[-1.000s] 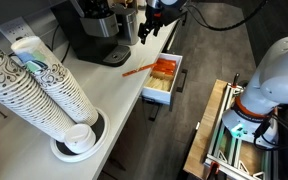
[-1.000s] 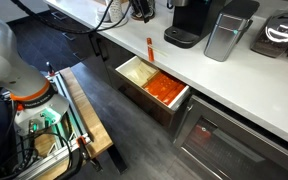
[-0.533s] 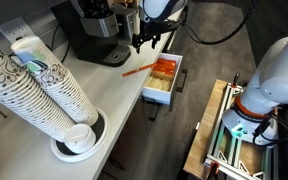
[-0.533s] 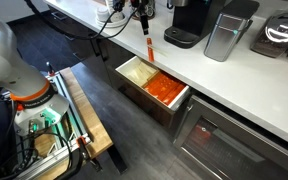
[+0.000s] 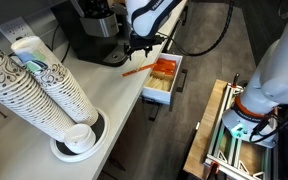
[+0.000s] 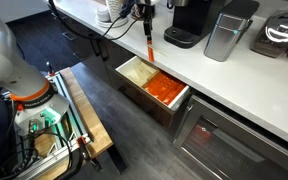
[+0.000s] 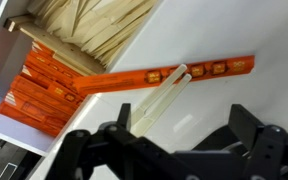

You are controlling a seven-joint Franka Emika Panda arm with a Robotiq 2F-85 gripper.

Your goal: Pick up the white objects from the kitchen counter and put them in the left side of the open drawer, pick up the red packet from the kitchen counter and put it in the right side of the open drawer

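Note:
The red packet (image 7: 209, 70) lies on the kitchen counter (image 7: 234, 30), a long thin orange-red stick; it shows in both exterior views (image 5: 136, 70) (image 6: 149, 49). Two pale white stick packets (image 7: 160, 98) lie across it. My gripper (image 7: 184, 135) is open and empty, hovering just above the counter over these sticks; it also shows in both exterior views (image 5: 144, 46) (image 6: 142, 14). The open drawer (image 5: 174, 82) (image 6: 134, 95) stands out beside the counter's edge, with orange packets (image 7: 42, 88) in one section and pale yellow ones (image 7: 89, 25) in the other.
A black coffee machine (image 5: 96, 30) (image 6: 189, 20) stands at the back of the counter near the packet. Stacks of paper cups (image 5: 44, 90) lie on a plate. A steel canister (image 6: 227, 32) stands further along. A wooden cart (image 5: 224, 140) is on the floor.
My gripper has moved along the counter and come down over the red packet and the white sticks. The packets and drawer have not moved.

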